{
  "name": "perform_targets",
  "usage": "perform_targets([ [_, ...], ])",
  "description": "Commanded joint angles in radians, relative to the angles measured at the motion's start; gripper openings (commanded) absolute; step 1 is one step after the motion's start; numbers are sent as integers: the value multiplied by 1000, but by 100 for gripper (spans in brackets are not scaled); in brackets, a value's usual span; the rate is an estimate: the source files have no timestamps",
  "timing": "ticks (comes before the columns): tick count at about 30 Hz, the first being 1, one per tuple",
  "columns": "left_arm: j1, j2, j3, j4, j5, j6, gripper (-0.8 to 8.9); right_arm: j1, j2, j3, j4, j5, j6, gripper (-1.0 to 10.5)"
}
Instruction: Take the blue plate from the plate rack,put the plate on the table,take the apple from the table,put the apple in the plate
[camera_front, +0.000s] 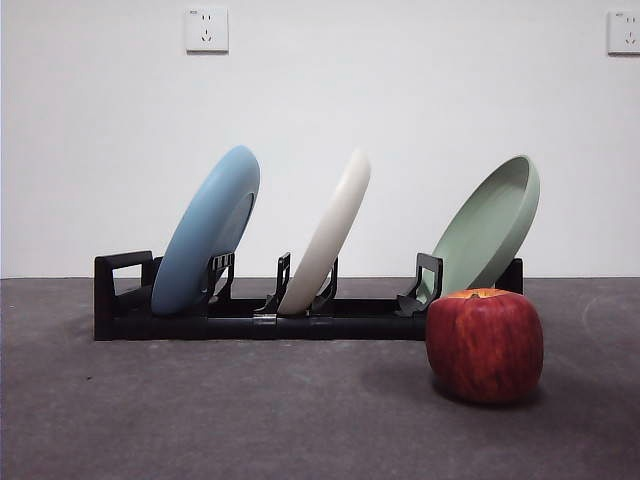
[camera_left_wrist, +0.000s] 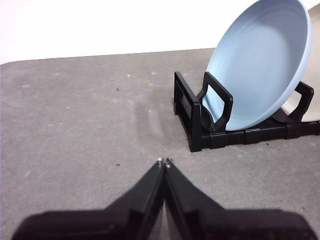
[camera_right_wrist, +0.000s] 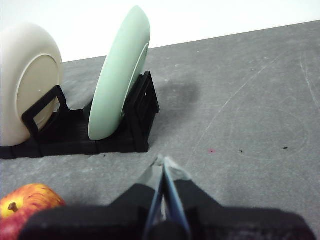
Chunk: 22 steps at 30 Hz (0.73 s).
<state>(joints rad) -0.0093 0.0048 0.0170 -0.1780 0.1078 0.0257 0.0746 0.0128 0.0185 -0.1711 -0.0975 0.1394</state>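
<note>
I see the blue plate (camera_front: 207, 230) standing on edge in the leftmost slot of the plate rack (camera_front: 250, 322), leaning to the right, its matte light-blue back turned toward my front camera. My left wrist camera gives me its other face: a shallow round dish with a low raised rim, propped between two looped black dividers at the rack's end. The rack is a long, low piece of black plastic resting on the table (camera_front: 200, 420), a dark grey, finely grained surface with faint scuffs. Two more plates lean the same way further along: a cream-white plate (camera_front: 328, 232) in the middle and a pale green plate (camera_front: 490, 232) at the right end. The apple (camera_front: 485, 345) sits on the table in front of the rack's right end, blocky, red with darker streaks and yellowish at the top; only the right wrist camera shows its stem. The left gripper (camera_left_wrist: 164, 161) hovers over bare table near the rack's end, jaws pressed together on nothing. The right gripper (camera_right_wrist: 164, 161) hangs beside the apple, likewise clenched and empty. Two white wall sockets (camera_front: 206, 29) show only from the front.
</note>
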Motion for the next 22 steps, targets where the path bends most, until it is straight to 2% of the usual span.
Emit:
perform_targets([
  [1,3,-3,-14,5,0,-3,-1,2,0,-12,-9,-1,10,-15],
  [7,3,-3,-14,27,4,-4,-1,2,0,-12,-9,-1,11,-16],
  [9,3,-3,-14,26,4,-15,-1,2,0,-11,-8,-1,50,-16],
  [17,3,-2,-1,24,28,-176,-7,2,8,28,-40,-7,222,-16],
  [20,3,0,39,-3,29,-291,-7,2,33,77,-69,-6,262,-16],
  [22,3,5,71,-24,31,-331,-7,2,57,116,-87,-7,265,-16],
])
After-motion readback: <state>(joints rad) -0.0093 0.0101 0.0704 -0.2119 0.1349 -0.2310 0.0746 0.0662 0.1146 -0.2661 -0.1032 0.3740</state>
